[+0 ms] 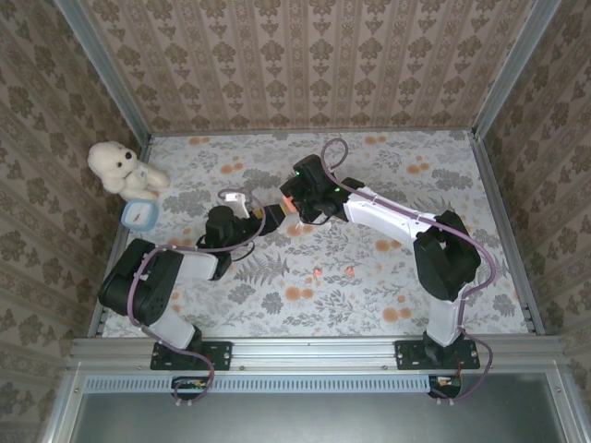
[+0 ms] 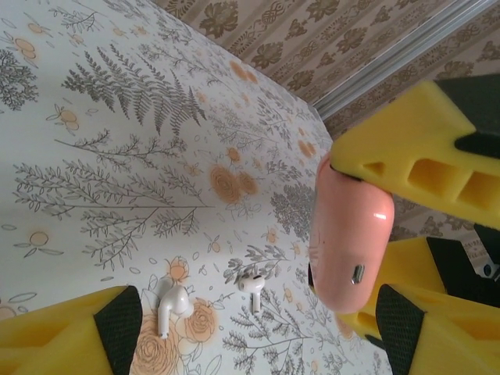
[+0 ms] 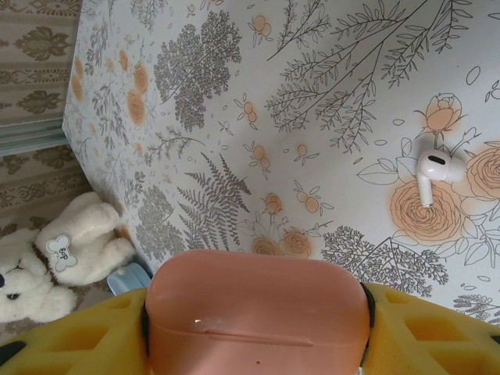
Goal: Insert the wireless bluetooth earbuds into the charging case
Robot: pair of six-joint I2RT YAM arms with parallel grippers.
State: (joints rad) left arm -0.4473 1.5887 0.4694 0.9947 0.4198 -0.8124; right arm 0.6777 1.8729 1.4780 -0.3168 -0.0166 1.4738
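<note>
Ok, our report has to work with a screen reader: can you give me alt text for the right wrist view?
A salmon-pink charging case sits clamped between the right gripper's yellow fingers at the bottom. One white earbud lies on the floral table beyond, with a white plush toy at lower left.

A: Illumination?
B: Bright, even and diffuse from above; the arms (image 1: pixel 397 217) throw soft shadows on the desk (image 1: pixel 443 161).
A: Image quality?
B: Overhead view sharp. Wrist views: the pink charging case (image 2: pixel 348 234) carries a small glare streak, near foreground edges blur, the white earbud (image 3: pixel 431 168) is crisp.
</note>
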